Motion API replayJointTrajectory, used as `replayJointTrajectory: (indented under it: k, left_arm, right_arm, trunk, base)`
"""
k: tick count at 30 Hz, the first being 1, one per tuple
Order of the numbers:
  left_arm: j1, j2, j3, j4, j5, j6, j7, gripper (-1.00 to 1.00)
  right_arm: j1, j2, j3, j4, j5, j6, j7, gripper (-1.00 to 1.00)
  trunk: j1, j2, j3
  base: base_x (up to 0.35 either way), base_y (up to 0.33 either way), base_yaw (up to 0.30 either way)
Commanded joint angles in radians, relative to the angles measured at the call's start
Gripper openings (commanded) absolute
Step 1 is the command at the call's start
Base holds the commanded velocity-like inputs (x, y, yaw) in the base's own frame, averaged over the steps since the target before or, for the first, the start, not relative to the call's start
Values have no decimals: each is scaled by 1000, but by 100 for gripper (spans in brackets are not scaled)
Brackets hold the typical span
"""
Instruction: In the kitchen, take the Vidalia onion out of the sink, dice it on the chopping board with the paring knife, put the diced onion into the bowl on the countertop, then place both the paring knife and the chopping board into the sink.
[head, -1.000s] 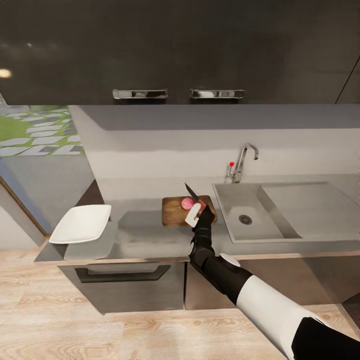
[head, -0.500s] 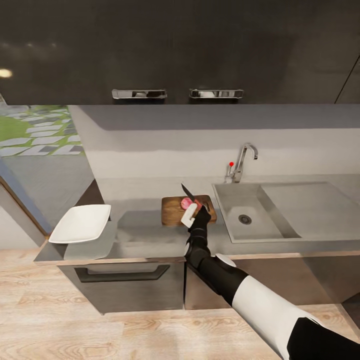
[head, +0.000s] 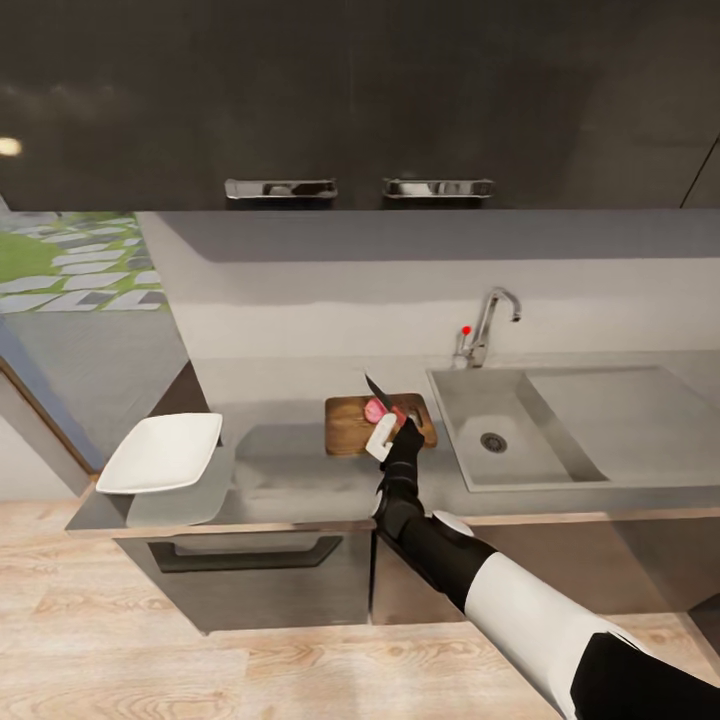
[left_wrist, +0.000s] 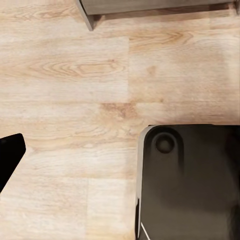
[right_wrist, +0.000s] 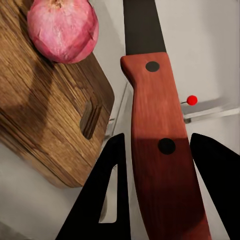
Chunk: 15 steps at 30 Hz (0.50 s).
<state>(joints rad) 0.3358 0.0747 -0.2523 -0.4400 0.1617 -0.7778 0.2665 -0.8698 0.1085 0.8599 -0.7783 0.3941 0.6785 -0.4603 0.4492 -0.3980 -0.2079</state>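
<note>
Holding the paring knife (right_wrist: 152, 130) by its red handle between both jaws of our right gripper (head: 392, 432), we have the dark blade angled up over the chopping board (head: 350, 428), and the Vidalia onion (right_wrist: 62, 30) sits whole on the wood.

We judge the main risk to be the round bulb rolling or skidding off the board if the blade meets it off-centre, since nothing pins it. A loose hold could also let the handle twist between the jaws.

From the right wrist, the onion lies beside the blade, ahead of the jaws, not under the edge. The bowl (head: 160, 452) waits well apart along the countertop (head: 290, 480), the sink (head: 470, 430) just beside the board.
</note>
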Motion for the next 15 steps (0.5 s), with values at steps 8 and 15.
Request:
replayJointTrajectory:
  k: [8, 15]
  left_arm:
    - [0, 1, -9, -2, 10, -1, 4, 100]
    - [0, 2, -9, -2, 10, -2, 5, 100]
  right_arm:
    - [-1, 0, 4, 37, 2, -23, -3, -100]
    - [-1, 0, 4, 60, 2, -32, -3, -100]
  trunk:
    - [1, -2, -2]
    - [1, -2, -2]
  base:
    - [26, 14, 0]
    - [1, 0, 0]
